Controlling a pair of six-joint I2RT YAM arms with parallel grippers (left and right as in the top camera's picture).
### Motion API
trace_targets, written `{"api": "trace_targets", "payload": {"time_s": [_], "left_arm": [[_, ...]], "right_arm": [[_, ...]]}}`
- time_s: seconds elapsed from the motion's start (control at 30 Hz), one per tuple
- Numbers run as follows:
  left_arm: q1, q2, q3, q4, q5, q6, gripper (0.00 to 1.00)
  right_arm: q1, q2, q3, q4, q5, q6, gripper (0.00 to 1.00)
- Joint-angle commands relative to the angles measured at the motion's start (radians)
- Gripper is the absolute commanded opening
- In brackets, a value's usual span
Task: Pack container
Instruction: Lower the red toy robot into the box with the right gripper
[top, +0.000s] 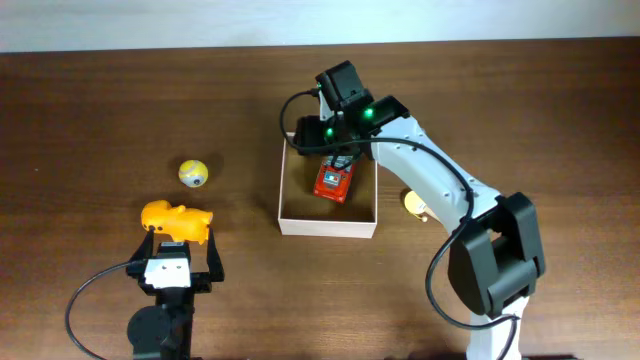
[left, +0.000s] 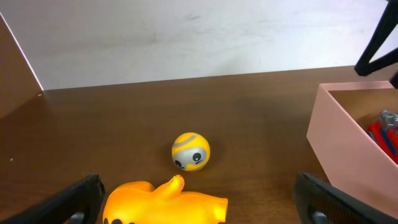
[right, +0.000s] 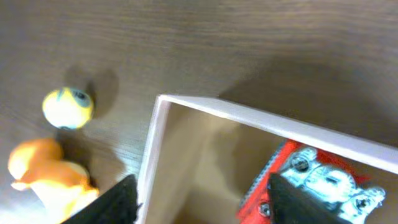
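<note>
Mid-task, by the look of it, at the point of grabbing one toy. Right under the right hand (right: 202, 199): the container (top: 328, 228), open top up, flat on the bench (top: 90, 120), with a red toy car (top: 334, 181) lying on its tan floor. Fingers of that hand still apart, clamping nothing. In the right wrist view, the car sits just below and toward one finger, though impossible to say whether touching it. Off to the outer side of that hand, beyond the container wall: a small yellow piece (top: 414, 203) on the bench, too small to identify.

Over at the left hand (top: 181, 243): wide, also gripping nothing, held above the bench. Just ahead of it, partly between its fingers, an orange animal toy (left: 165, 202); farther ahead, apart from that toy, a yellow ball (left: 191, 151) with a painted face. To that hand's right, a side wall of the container.

Likely next: close the right hand on the car, lift it clear of the walls, then set it on the bench just outside the container. For the left, probably ease forward around the orange toy, pinch across its body, carry it over the wall and drop it on the free floor beside the car. Rounded shape, so a centred grip seems wise.
</note>
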Motion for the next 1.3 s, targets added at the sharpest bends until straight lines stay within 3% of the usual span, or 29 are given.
{"api": "trace_targets", "payload": {"time_s": [0.0,0.2,0.47,1.27], "left_arm": [[0.006,-0.006,-0.004,0.000,0.012,0.009,0.99],[0.006,-0.006,-0.004,0.000,0.012,0.009,0.99],[0.006,-0.006,-0.004,0.000,0.012,0.009,0.99],[0.006,-0.006,-0.004,0.000,0.012,0.009,0.99]], "right_arm": [[0.027,-0.001,0.022,-0.023,-0.029,0.002,0.49],[0.050,0.002,0.021,-0.087,-0.021,0.002,0.39],[0.091,0.019,0.005,-0.181,0.001,-0.002,0.38],[0.100,0.022,-0.174,-0.100,0.145,-0.002,0.38]]}}
